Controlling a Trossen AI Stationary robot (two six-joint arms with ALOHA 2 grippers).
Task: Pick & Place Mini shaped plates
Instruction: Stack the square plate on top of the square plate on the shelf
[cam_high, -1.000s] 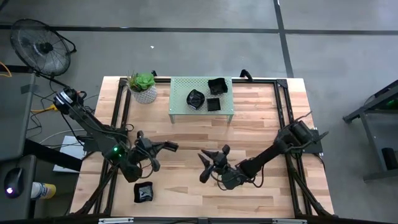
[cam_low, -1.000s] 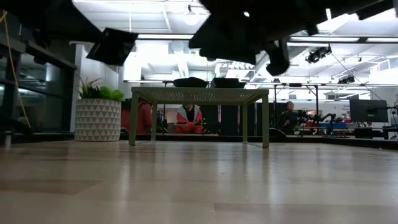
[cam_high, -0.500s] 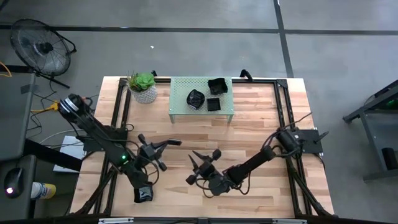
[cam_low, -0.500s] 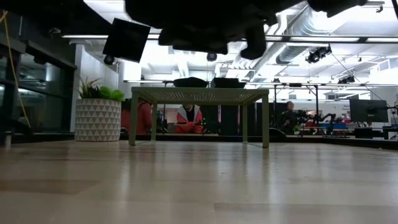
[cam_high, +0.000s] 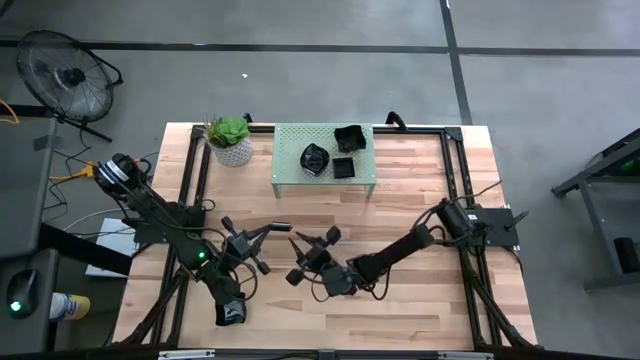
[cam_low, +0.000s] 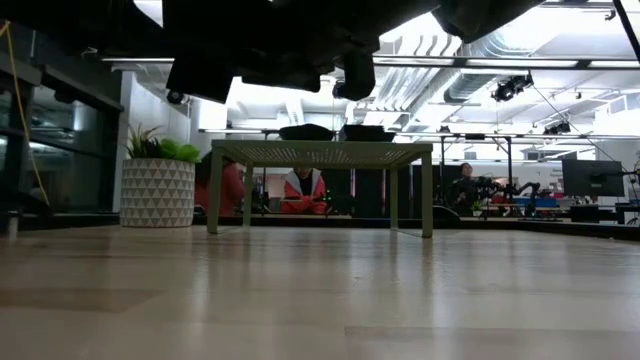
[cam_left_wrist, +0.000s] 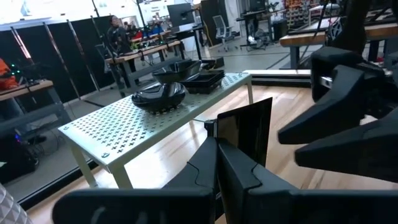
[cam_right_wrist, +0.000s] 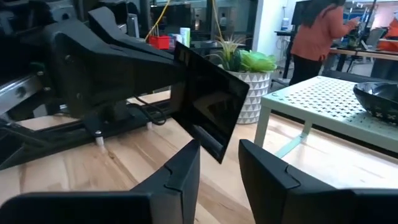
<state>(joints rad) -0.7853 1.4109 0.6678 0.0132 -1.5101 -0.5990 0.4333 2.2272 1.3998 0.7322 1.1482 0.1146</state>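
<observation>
Since a second ago the right gripper (cam_high: 308, 252) has slid from the table's right half towards its middle, and now its parted fingers (cam_right_wrist: 180, 171) sit just beside the plate that the left gripper (cam_high: 278, 231) holds out; the left gripper has stayed almost in place

Largest first: the wooden table (cam_high: 420, 195) carries everything. On its far edge, about midway, stands the pale green perforated stand (cam_high: 290, 160), and at the far left corner the potted plant (cam_high: 231, 140) in its white patterned pot. Both arms lie low over the near half of the table, the left reaching in from the left edge, the right stretched across from the right edge.

The left gripper is clamped shut on a square black plate (cam_left_wrist: 245, 140), held on edge above the table's middle, tilted. The right gripper's fingers stand part open, empty, with the plate's lower corner just above the gap between them in the right wrist view (cam_right_wrist: 208, 106); whether they touch it cannot be told.

Three more black plates rest on the stand: a rounded one (cam_high: 315, 158), a square one near the far edge (cam_high: 349, 137), and a small flat one (cam_high: 343, 168) just beside it. Another black plate (cam_high: 231, 311) lies near the table's near left corner, partly under the left arm
</observation>
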